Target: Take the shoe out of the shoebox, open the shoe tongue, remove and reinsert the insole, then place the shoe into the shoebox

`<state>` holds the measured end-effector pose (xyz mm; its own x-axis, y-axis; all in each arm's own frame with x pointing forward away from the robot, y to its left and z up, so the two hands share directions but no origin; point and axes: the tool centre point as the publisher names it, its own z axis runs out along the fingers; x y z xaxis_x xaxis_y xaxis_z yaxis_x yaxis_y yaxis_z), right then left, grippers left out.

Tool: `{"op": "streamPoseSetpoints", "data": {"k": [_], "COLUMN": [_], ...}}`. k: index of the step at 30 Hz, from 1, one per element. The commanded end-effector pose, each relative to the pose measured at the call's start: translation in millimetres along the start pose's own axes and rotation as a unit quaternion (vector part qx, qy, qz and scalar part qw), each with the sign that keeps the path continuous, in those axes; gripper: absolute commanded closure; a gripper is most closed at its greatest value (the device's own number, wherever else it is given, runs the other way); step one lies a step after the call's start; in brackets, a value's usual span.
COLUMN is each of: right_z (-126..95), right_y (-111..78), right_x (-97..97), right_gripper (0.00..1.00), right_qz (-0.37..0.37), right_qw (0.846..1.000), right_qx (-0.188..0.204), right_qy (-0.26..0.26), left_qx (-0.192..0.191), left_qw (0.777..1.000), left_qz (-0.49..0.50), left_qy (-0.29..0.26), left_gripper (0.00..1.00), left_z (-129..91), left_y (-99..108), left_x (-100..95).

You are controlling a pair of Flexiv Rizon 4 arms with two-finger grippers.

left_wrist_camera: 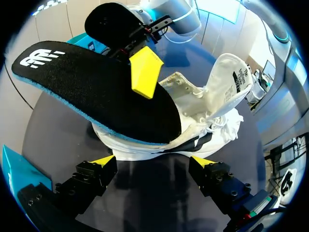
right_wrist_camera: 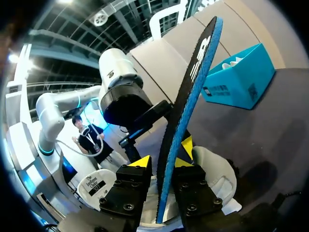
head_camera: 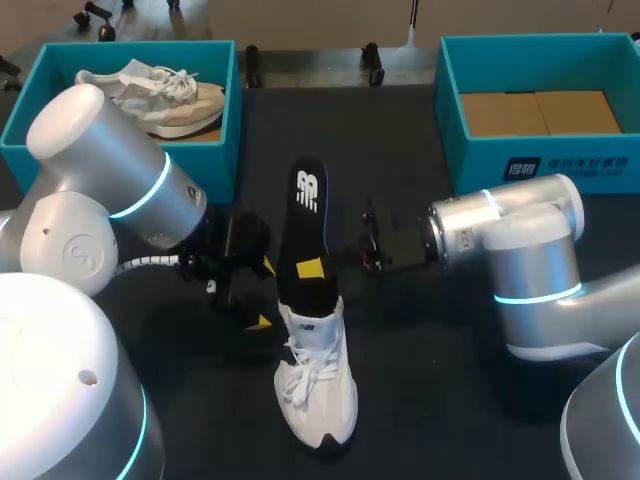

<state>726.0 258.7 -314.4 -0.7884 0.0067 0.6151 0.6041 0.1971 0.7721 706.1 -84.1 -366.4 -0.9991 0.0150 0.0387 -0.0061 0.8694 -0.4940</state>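
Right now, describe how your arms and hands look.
The left arm and right arm are rounded silver-white segments with glowing cyan rings; a white coiled cable runs at the left wrist. The left hand and right hand are black, blocky, with yellow wedge tips.

Insole (head_camera: 301, 232) in right pincer (head_camera: 312, 268)

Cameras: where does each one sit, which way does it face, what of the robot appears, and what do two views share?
Head view: above and behind, looking down on the table; left arm and right arm show.
Left wrist view: left wrist, facing the shoe; left gripper open before it.
Right wrist view: right wrist, facing the left arm; right gripper shut on the insole.
Both wrist views show the insole.
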Motion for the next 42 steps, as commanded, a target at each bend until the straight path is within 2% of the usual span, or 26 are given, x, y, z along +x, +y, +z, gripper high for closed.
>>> {"op": "streamPoseSetpoints", "data": {"k": [1,15,16,19,31,42], "right_z": [-0.7,7.1,7.2,7.0,9.9,10.7], "right_y": [6.0,17.5,17.9,18.5,7.8,-12.9], "right_x": [-4.0,-5.5,-5.2,-5.4,-9.0,-8.5], "right_gripper": [0.78,0.82,0.84,1.0,1.0,1.0], "right_qz": [-0.004,-0.005,-0.004,-0.002,0.026,0.054], "right_qw": [1.0,1.0,1.0,0.999,0.999,0.998], "right_qx": [0.004,-0.021,-0.023,-0.037,-0.046,-0.042], "right_qy": [0.006,0.005,0.003,-0.001,-0.004,-0.01], "left_qx": [0.001,0.001,0.001,0.001,0.001,0.001], "left_qw": [1.0,1.0,1.0,1.0,1.0,1.0], "left_qz": [0.0,0.0,0.0,0.0,0.0,0.0], "left_qy": [-0.001,-0.001,-0.001,-0.001,-0.001,-0.001], "left_gripper": [0.0,0.0,0.0,0.0,0.0,0.0], "left_z": [0.0,0.0,0.0,0.0,0.0,0.0], "left_y": [0.9,0.9,0.9,0.9,0.9,0.9], "left_x": [0.7,0.7,0.7,0.7,0.7,0.7]}}
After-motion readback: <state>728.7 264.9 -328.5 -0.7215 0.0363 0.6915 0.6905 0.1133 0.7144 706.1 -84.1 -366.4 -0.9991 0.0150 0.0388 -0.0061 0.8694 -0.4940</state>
